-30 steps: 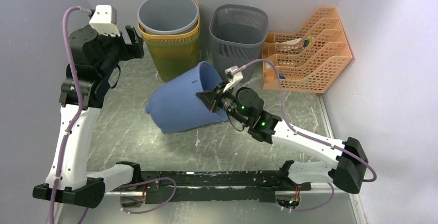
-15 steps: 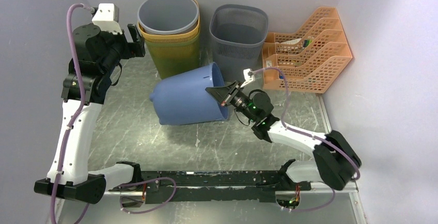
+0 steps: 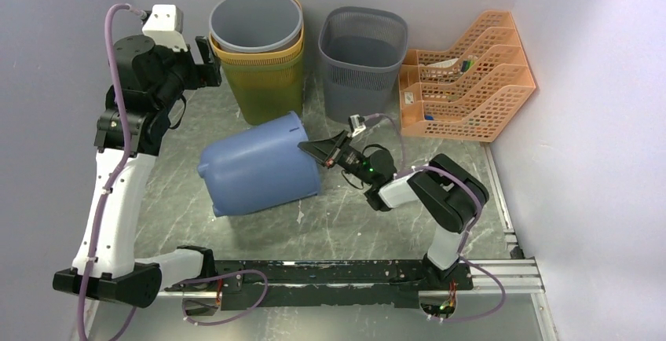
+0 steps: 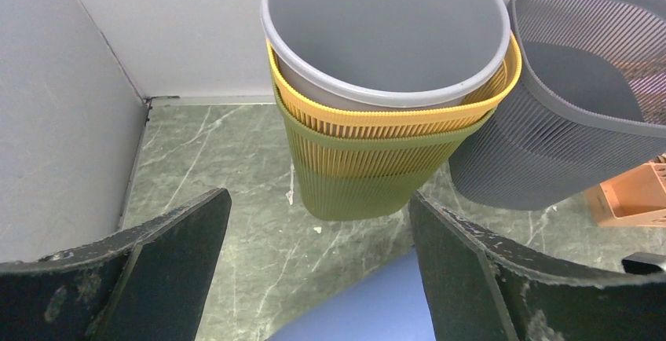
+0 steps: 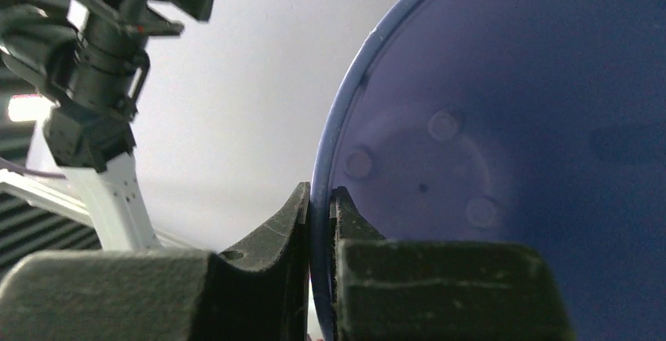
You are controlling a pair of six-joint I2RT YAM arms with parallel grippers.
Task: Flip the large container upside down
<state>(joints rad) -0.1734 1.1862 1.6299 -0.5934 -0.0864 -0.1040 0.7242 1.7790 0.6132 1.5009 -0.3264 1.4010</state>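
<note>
- My right pincer (image 3: 318,150) is clenching the rim (image 5: 328,133) of the blue bin (image 3: 255,166). The wrist view is showing the thin plastic lip pinched between my fingers (image 5: 267,235), one inside the mouth and one outside.
- The blue bin is lying on its side at the middle of the table (image 3: 345,219). Its mouth is facing right toward my pincer, and its base is pointing left and a little near.
- My left pincer (image 3: 206,60) is hanging released, jaws wide, up at the far left. It is looking down on the stack of grey, yellow and olive bins (image 3: 259,50) and touching nothing.
- A dark mesh basket (image 3: 363,42) and an orange file rack (image 3: 467,78) are standing along the far wall, apart from the blue bin.
- Step in hand, as I am judging it: midway through the flip, with the bin on its side and not yet inverted.
- Next move, as I am reckoning it: opening my right pincer and letting go of the rim while the bin is still lying on its side.
- That is calling for a gentle release, since a round bin lying on its side could roll.
</note>
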